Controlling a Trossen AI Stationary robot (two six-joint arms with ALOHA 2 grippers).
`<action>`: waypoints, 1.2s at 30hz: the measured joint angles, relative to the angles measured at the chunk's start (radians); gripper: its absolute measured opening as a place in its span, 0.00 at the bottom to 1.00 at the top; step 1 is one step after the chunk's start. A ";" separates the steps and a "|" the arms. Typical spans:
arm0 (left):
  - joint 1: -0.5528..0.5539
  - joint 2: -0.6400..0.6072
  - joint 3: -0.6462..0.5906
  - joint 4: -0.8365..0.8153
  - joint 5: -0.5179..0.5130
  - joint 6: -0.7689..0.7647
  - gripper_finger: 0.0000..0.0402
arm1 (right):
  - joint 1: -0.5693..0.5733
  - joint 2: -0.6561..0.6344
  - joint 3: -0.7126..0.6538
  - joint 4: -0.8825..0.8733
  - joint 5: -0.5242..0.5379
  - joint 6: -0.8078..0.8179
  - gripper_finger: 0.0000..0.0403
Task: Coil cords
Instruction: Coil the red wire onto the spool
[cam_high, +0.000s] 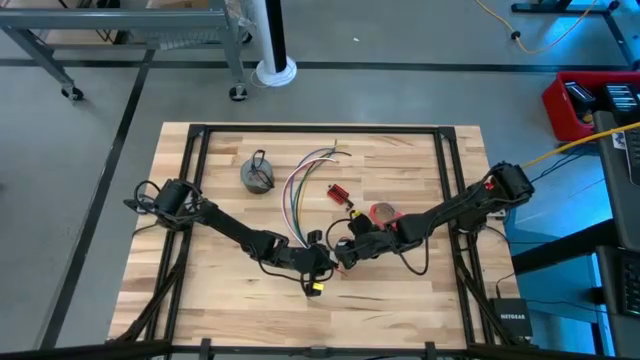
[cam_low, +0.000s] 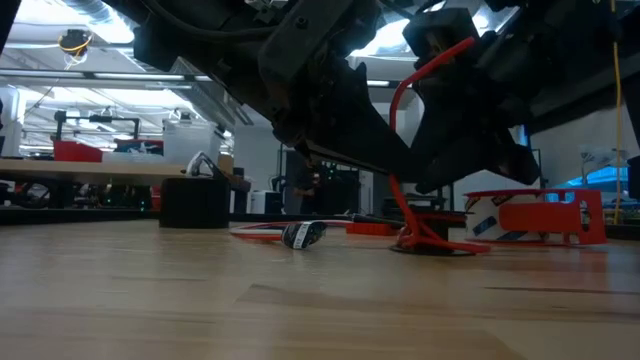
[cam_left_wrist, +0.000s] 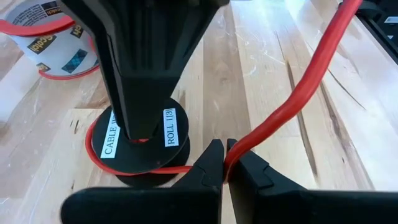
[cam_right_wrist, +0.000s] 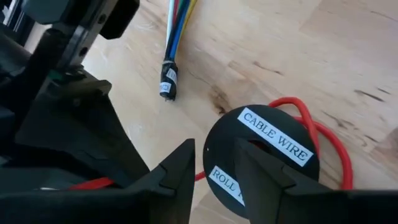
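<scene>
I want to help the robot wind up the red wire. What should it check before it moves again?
1. Left gripper pinching the red wire: ok, shut on it.
2. Right gripper holding the black spool: not yet, fingers part open above it.
3. Wire already looped around the spool: ok, partly.
4. Wire bundle lying clear of the grippers: cannot tell, its plug end lies close.
5. Tape roll out of the way: ok, beside the spool.

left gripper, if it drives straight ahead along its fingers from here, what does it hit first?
Most likely the black cable roll, lying just past the left gripper, which is shut on the red wire. The right gripper hovers above that roll. The red tape roll lies farther off. Depth is uncertain.
</scene>
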 joint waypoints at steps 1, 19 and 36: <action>0.000 0.000 0.000 0.001 0.000 -0.001 0.00 | 0.000 0.000 0.000 -0.001 0.002 0.000 0.29; 0.003 0.000 0.000 0.003 0.000 -0.023 0.00 | 0.194 -0.003 0.002 0.009 0.208 0.053 0.29; 0.010 0.000 0.000 0.003 0.000 -0.039 0.00 | 0.284 0.002 0.003 0.175 0.382 0.028 0.29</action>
